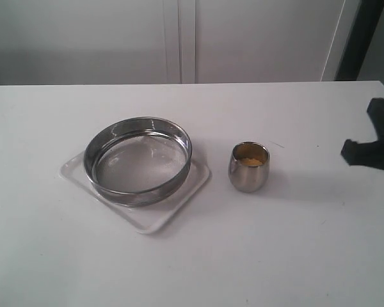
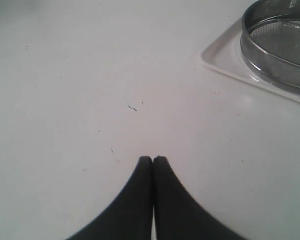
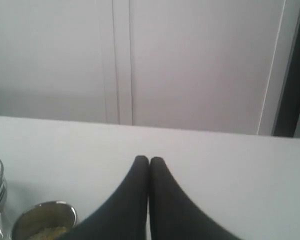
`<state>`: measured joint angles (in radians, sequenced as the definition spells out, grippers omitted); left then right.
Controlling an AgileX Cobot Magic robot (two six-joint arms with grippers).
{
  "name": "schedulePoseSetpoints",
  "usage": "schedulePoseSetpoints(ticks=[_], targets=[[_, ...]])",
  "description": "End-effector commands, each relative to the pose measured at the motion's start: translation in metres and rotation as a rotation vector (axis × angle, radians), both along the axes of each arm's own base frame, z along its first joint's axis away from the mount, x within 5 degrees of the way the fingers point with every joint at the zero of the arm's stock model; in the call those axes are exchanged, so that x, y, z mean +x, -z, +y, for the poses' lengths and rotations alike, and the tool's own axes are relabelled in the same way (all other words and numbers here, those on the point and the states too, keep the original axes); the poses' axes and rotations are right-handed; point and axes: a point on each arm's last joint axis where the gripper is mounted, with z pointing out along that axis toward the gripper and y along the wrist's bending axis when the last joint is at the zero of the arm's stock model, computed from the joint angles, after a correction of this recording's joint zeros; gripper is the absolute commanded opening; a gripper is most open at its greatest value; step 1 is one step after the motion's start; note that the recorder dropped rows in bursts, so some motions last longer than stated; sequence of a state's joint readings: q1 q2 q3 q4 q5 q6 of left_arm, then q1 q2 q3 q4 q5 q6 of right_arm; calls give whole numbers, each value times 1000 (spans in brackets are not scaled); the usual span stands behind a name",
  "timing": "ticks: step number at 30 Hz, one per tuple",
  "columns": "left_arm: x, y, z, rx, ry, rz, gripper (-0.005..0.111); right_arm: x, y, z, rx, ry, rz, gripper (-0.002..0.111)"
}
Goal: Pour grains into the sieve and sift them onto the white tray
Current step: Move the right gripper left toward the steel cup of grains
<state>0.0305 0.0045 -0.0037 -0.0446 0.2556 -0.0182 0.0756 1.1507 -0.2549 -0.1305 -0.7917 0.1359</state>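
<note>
White tray lies flat on the white table, turned corner-on, left of centre. Sieve sits on the tray, upright, steel rim nearly reaching the tray's edges, mesh bottom facing up. Right gripper hangs at the table's right side, well apart from the tray, black fingers pressed together with nothing between them. Left gripper is over bare table near a tray corner, fingers also pressed together and holding nothing; it is out of the exterior view. Small rounded steel cup stands upright just right of the tray, not touching it. Grains, yellow, sit inside the cup below its rim.
</note>
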Motion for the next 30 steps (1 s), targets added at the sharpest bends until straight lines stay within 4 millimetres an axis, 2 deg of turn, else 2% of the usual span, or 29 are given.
schedulePoseSetpoints(ticks=[1,3,7,11,14,19,27,30], targets=[[0,1,0,-9,2,-1,0,19,39,5,8,-39,-7,0],[0,1,0,-9,2,-1,0,25,56,8,-16,-69,5,0],[0,1,0,-9,2,-1,0,33,104,13,-64,-114,201,0],[0,1,0,-9,2,-1,0,40,128,19,-130,-191,272,0],[0,1,0,-9,2,-1,0,48,135,21,-134,-216,277,0],[0,1,0,-9,2,-1,0,58,133,27,-145,-270,241,0],[0,1,0,-9,2,-1,0,57,132,31,-155,-324,232,0],[0,1,0,-9,2,-1,0,57,132,32,-158,-336,229,6]])
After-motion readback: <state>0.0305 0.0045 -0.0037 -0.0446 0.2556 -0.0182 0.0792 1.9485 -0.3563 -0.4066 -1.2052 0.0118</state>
